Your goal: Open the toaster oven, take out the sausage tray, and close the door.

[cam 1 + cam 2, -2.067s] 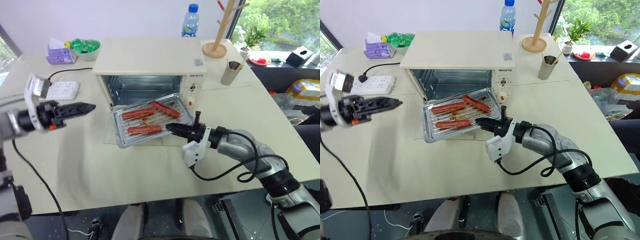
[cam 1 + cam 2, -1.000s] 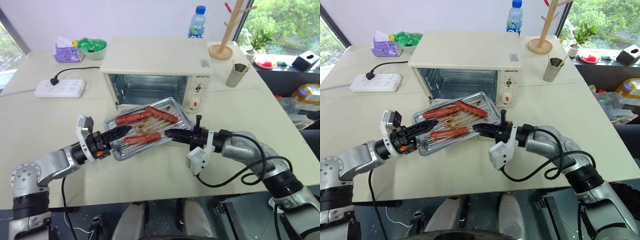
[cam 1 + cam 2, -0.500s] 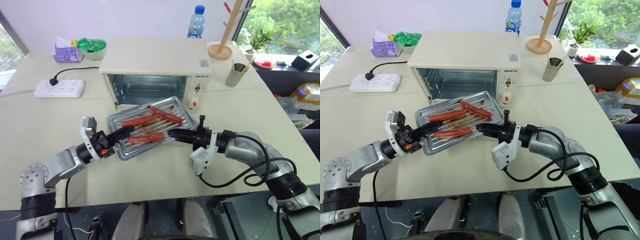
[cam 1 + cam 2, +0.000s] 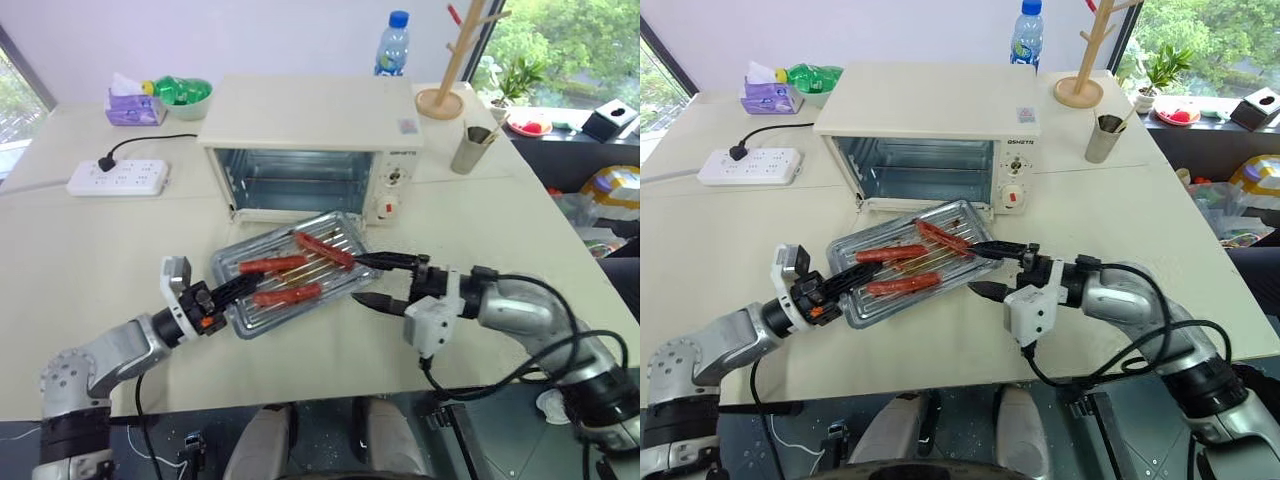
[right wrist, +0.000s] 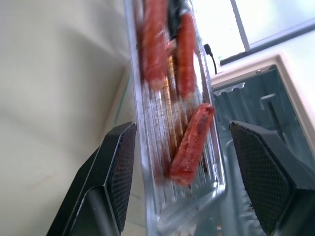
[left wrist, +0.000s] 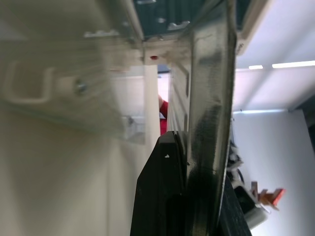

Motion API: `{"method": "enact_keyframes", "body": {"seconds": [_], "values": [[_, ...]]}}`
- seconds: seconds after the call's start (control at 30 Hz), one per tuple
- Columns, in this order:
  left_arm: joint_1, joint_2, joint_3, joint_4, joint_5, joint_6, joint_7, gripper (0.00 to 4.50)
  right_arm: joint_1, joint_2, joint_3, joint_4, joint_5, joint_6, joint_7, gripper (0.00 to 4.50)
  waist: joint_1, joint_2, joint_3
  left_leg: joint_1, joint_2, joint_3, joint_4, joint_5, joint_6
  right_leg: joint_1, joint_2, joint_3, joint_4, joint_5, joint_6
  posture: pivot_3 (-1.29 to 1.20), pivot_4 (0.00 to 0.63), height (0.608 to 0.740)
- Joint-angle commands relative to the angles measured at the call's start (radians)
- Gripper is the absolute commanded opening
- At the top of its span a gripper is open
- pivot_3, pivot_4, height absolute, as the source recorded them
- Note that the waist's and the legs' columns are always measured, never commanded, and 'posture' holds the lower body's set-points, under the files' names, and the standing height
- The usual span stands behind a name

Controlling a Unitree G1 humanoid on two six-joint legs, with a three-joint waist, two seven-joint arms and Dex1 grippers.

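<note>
Handover just happened: our left gripper [image 4: 232,290] has clamped shut on the left rim of the sausage tray [image 4: 290,272], while our right gripper [image 4: 378,280] has spread its fingers and let go of the right rim, jaws now straddling it. Tray sits out of the toaster oven [image 4: 310,150], low over the table [image 4: 90,240] in front. The door is down; we can't make it out clearly. Closing it remains.
</note>
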Motion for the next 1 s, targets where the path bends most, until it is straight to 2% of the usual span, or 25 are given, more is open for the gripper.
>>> {"method": "enact_keyframes", "body": {"seconds": [0.03,0.1,0.23,0.5,0.8,1.0], "values": [[0.040,-0.004,0.067,-0.052,-0.020,-0.011,-0.037,0.00,0.034,-0.028,-0.122,-0.071,0.195,0.148,0.032,3.03,0.002,0.000,0.000,0.000,0.000,0.000,0.000,0.000,0.000,0.000,0.000,0.000,0.000,0.000,0.000,0.00,0.150,0.739],[0.068,-0.011,0.083,-0.075,-0.020,-0.024,-0.037,0.00,0.052,-0.030,-0.160,-0.066,0.236,0.208,0.044,3.03,0.003,0.000,0.000,0.000,0.000,0.000,0.000,0.000,0.001,0.000,0.000,0.000,-0.001,0.000,0.000,0.00,0.150,0.739],[0.203,-0.063,0.193,-0.177,-0.020,-0.087,-0.057,0.00,0.073,-0.018,-0.231,0.016,0.325,0.388,0.054,3.03,0.003,0.000,0.000,-0.001,0.000,0.001,0.000,-0.001,0.002,0.000,-0.001,0.000,-0.002,0.000,0.000,0.00,0.150,0.739],[0.472,-0.261,0.292,-0.434,-0.020,-0.309,-0.050,0.00,0.024,0.088,-0.207,0.192,0.328,0.550,0.074,3.03,0.006,0.000,0.000,-0.002,0.002,0.004,0.000,-0.003,0.004,0.002,-0.002,0.001,-0.009,0.000,-0.001,0.00,0.150,0.739],[0.649,-0.444,0.317,-0.572,-0.020,-0.541,-0.078,0.00,-0.055,0.205,-0.142,0.378,0.254,0.525,0.111,3.03,0.021,0.000,0.000,-0.002,0.003,0.012,0.001,-0.006,0.009,0.004,-0.002,0.001,-0.017,0.001,-0.002,0.00,0.150,0.739],[0.704,-0.467,0.362,-0.578,-0.020,-0.625,-0.113,0.00,-0.081,0.249,-0.119,0.416,0.227,0.519,0.133,3.03,0.022,0.000,0.000,-0.002,0.002,0.018,0.004,-0.013,0.015,0.003,-0.002,0.006,-0.019,0.001,-0.001,0.00,0.150,0.739]]}}
